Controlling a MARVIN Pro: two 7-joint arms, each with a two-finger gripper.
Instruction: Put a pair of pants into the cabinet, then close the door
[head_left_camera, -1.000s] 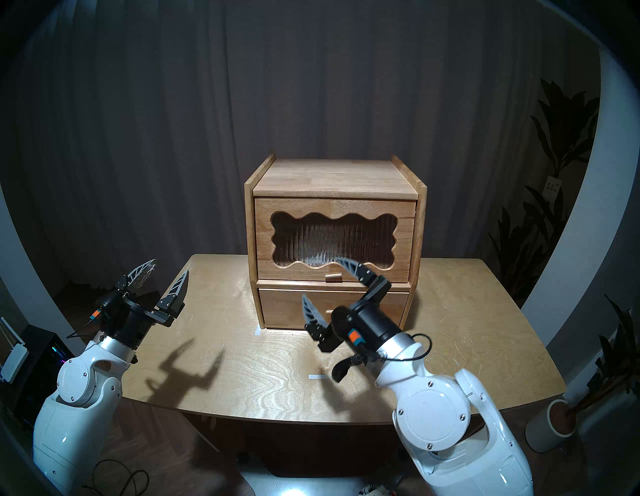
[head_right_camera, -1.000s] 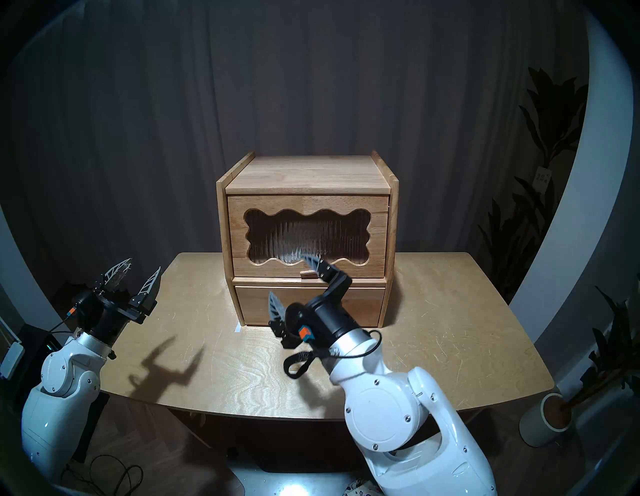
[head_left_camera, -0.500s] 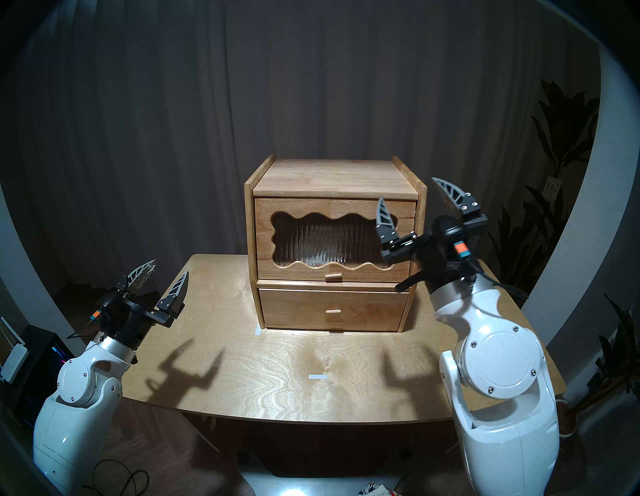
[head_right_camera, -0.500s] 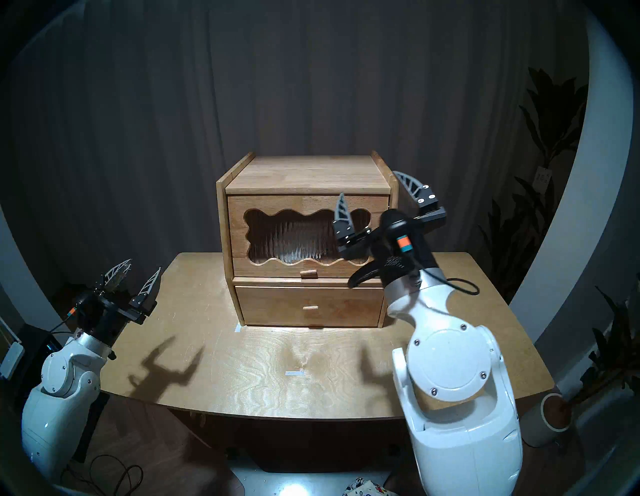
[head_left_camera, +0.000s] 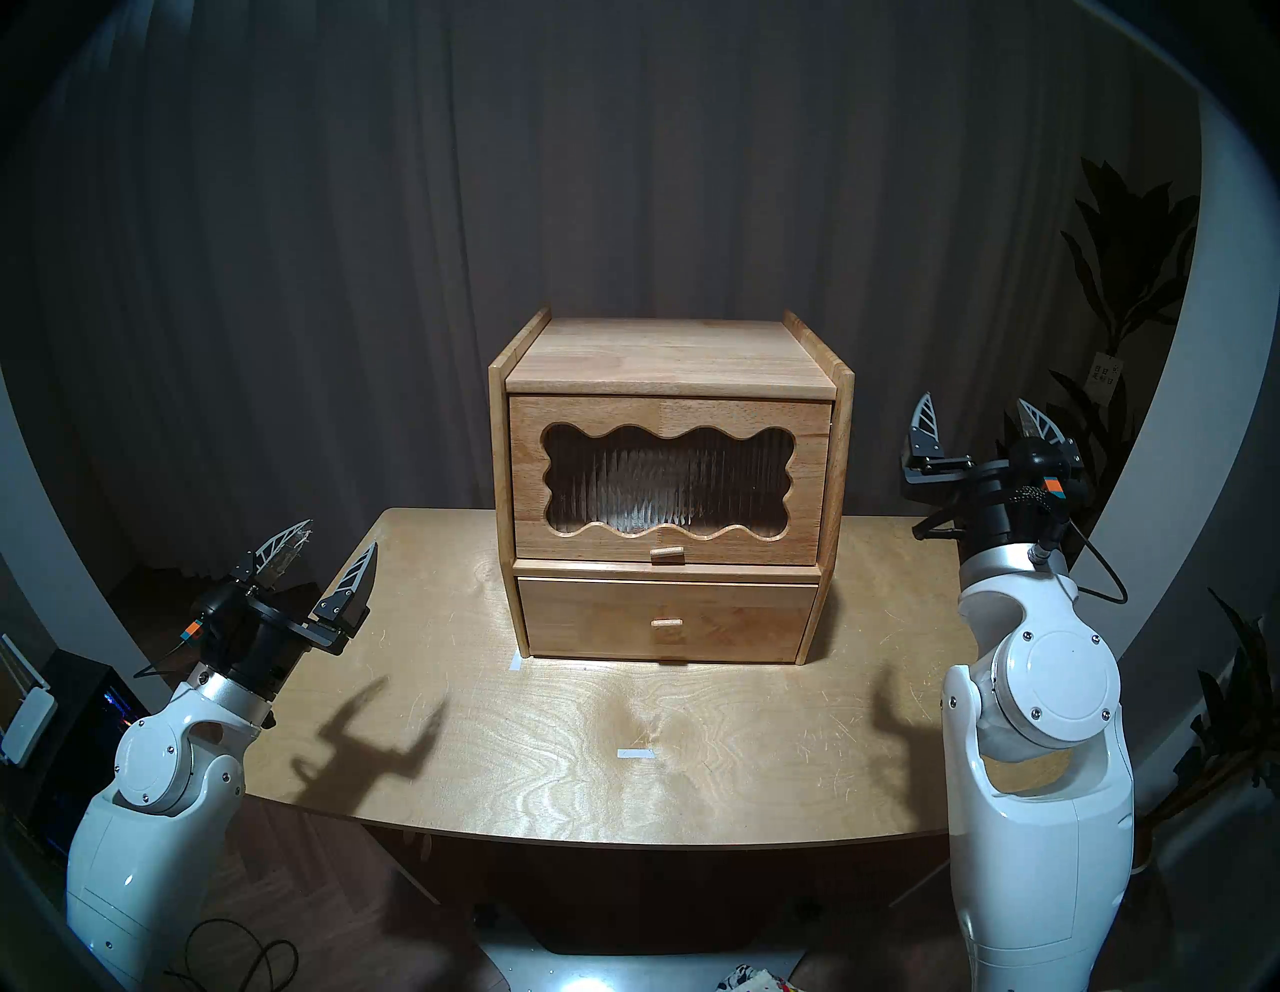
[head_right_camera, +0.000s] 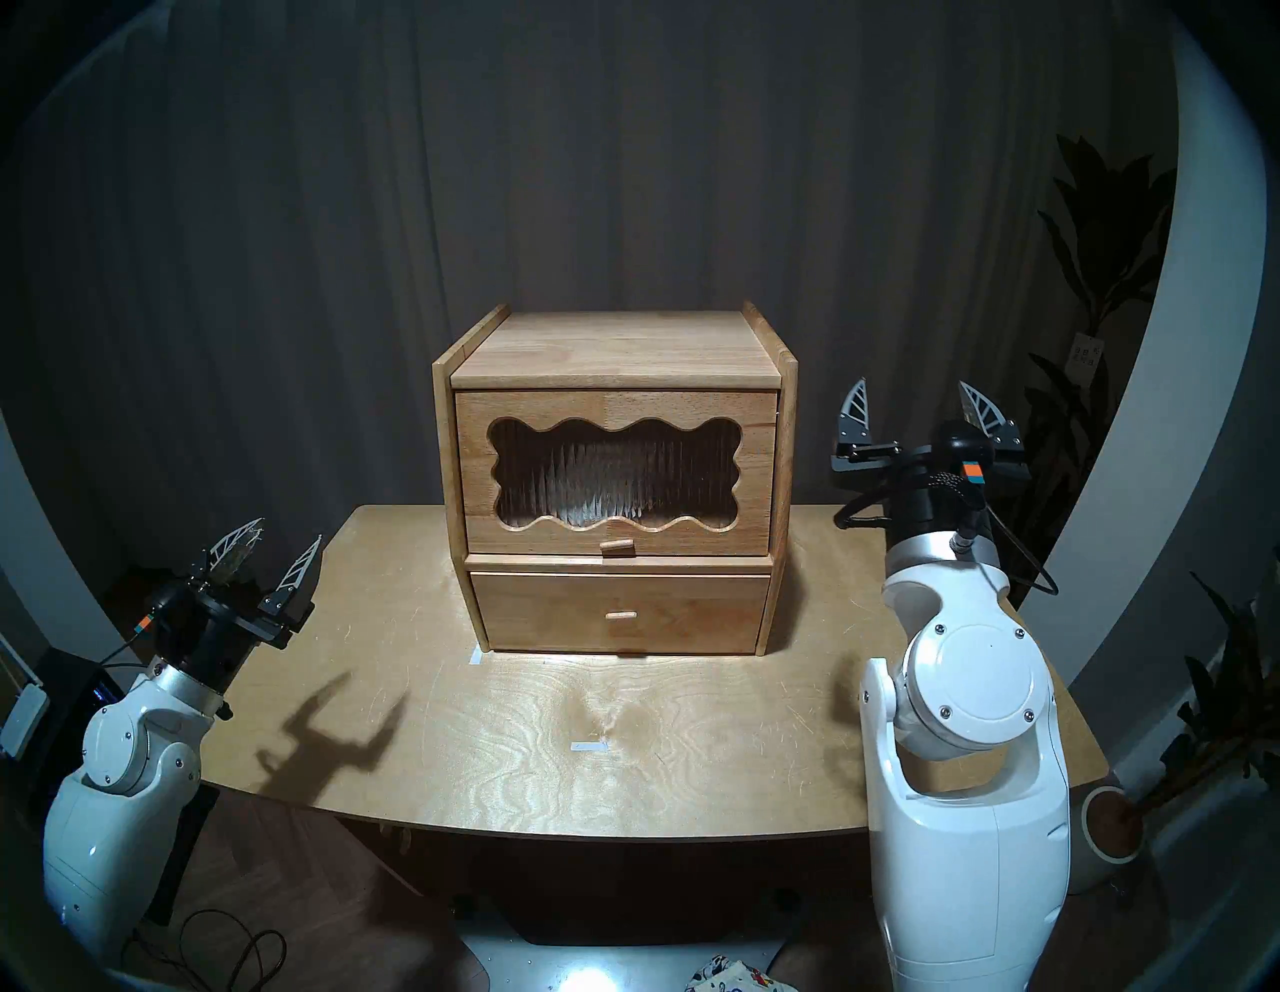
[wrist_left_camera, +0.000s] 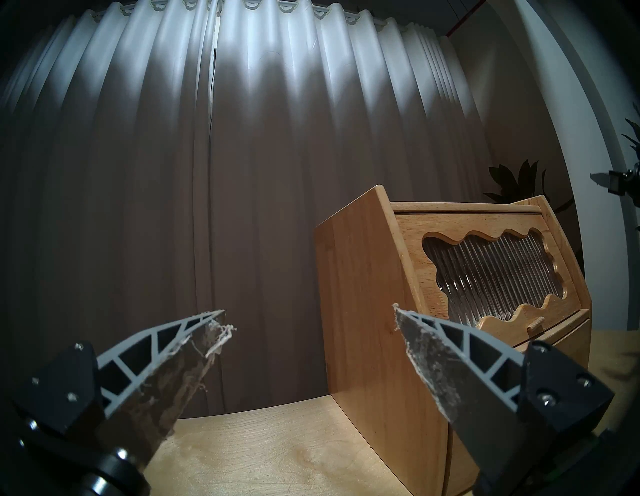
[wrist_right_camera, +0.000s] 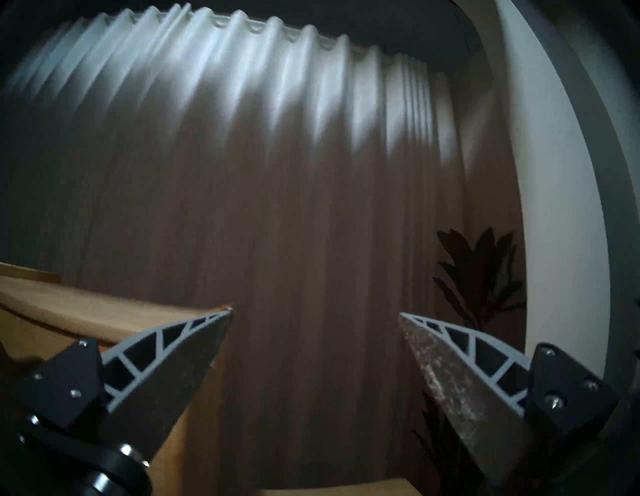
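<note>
The cabinet (head_left_camera: 668, 485) of jointed light-brown wood stands at the rear middle of the counter (head_left_camera: 554, 748), whose pale veneer shows a swirling grain. Its door (head_left_camera: 668, 478) sits flush in the frame, a wavy-edged window of ribbed glass above a small wooden knob (head_left_camera: 667, 553); the plain drawer (head_left_camera: 666, 618) below is shut. Through the ribbed glass we see only a pale smear low behind the pane, so we cannot tell whether it is the pants.

In the head views we see both arms well apart from the cabinet. The left tool (head_left_camera: 325, 554) hangs released over the counter's left edge, and the right tool (head_left_camera: 980, 426) is likewise spread wide, raised just right of the cabinet. Only the left wrist view shows the cabinet's plain left wall (wrist_left_camera: 363, 304) and the frayed, worn pads (wrist_left_camera: 429, 360) of the left tool. The right wrist view, blurred, shows pleated curtain (wrist_right_camera: 277, 173) between empty fingers (wrist_right_camera: 450, 363). We find no legible writing.
</note>
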